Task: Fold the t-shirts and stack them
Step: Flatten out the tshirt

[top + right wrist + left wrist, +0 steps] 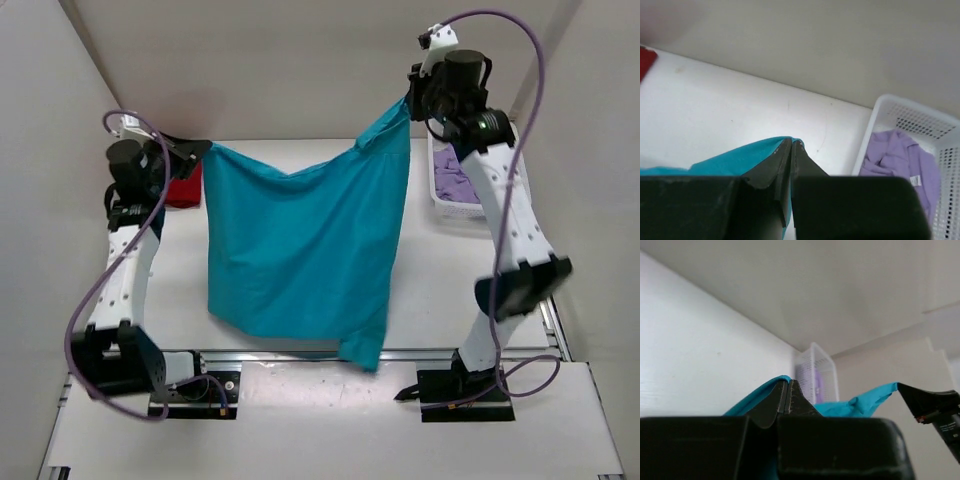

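Both claws were fully closed, and each one pinched an upper corner of the teal t-shirt (300,250): the left claw (197,150) had one corner and the right claw (408,102) had the other. The shirt hung between them as a wide sheet and sagged a little in the middle of its upper edge. Its body fell below the claws toward the arm bases, and one lower corner reached about as far as the rail between the arm bases. I could not tell if the lower hem rested on the table or hung free. The dark red t-shirt (183,190) lay just beside the left claw, below it on its outer side. The lavender t-shirt (895,155) lay crumpled in the white basket (890,107), below the right claw and on its outer side. In my judgement the step in hand was the spreading of the teal shirt before its first fold, and only the dark red shirt was folded yet. The next move would call for both claws to go down together, with the cloth kept tight between them, so that it lies flat without wrinkles. As for writing, I saw only a small white tag on the lavender shirt, too small to read; no brand was visible.
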`<action>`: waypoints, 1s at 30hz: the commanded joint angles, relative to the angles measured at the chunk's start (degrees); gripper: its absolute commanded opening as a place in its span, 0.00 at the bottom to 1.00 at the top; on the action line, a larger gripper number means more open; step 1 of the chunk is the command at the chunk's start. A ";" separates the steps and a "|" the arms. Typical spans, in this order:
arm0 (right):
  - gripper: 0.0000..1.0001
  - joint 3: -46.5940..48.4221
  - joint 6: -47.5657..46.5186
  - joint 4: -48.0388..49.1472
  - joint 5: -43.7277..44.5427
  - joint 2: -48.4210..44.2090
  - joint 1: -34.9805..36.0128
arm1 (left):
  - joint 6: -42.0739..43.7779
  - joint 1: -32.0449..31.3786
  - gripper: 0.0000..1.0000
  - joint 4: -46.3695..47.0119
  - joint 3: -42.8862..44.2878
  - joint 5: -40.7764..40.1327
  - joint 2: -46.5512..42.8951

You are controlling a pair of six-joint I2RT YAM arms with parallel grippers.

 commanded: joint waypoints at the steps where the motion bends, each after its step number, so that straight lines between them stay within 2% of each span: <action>1: 0.00 13.85 5.50 -2.93 -12.52 10.50 -4.88 | 2.70 -0.50 0.00 3.17 -0.89 -4.80 6.17; 2: 0.00 23.68 6.03 -5.92 -13.92 17.34 -5.69 | 2.88 -1.02 0.00 2.99 2.17 -5.59 10.12; 3: 0.00 28.38 7.43 -7.08 -14.28 20.37 -6.91 | 3.14 -1.38 0.00 1.69 3.94 -5.68 12.08; 6: 0.00 23.25 14.36 3.34 -18.76 20.06 -10.43 | 2.53 -2.17 0.00 -2.52 17.90 -4.11 22.54; 9: 0.00 30.96 17.89 6.52 -20.17 21.28 -12.63 | 1.13 -2.08 0.00 -4.21 32.92 -3.74 28.09; 13: 0.00 24.13 20.53 16.45 -23.07 14.44 -15.09 | -0.63 -0.42 0.00 -3.16 40.34 -2.96 29.41; 15: 0.00 25.43 19.75 14.82 -24.21 13.55 -15.01 | -0.73 1.16 0.00 -2.55 40.52 -2.35 27.49; 19: 0.00 23.00 15.36 7.87 -25.70 12.58 -12.73 | 0.59 3.45 0.00 3.40 30.26 -3.75 20.81; 21: 0.01 15.91 11.77 5.49 -23.44 9.61 -9.58 | 0.94 4.50 0.00 5.01 21.40 -3.49 16.60; 23: 0.00 4.57 8.42 5.21 -18.17 3.64 -6.16 | 1.74 6.08 0.00 8.16 12.86 -2.96 12.81; 25: 0.00 -19.34 7.35 13.60 -13.60 -8.10 -2.80 | 1.82 7.31 0.00 11.06 0.24 -2.26 6.94; 26: 0.00 -24.60 8.22 16.26 -12.97 -11.73 -1.23 | 2.61 7.76 0.00 12.04 -3.04 -1.99 5.52; 27: 0.00 -34.31 8.40 20.12 -11.92 -16.73 0.79 | 3.57 7.76 0.00 11.44 -8.56 -2.69 2.63; 29: 0.00 -47.71 9.63 22.09 -9.62 -23.86 2.21 | 7.61 6.27 0.00 9.51 -18.93 -6.63 -2.12; 30: 0.00 -50.73 11.72 22.26 -9.97 -25.46 3.09 | 8.67 5.92 0.00 9.58 -21.51 -7.17 -3.19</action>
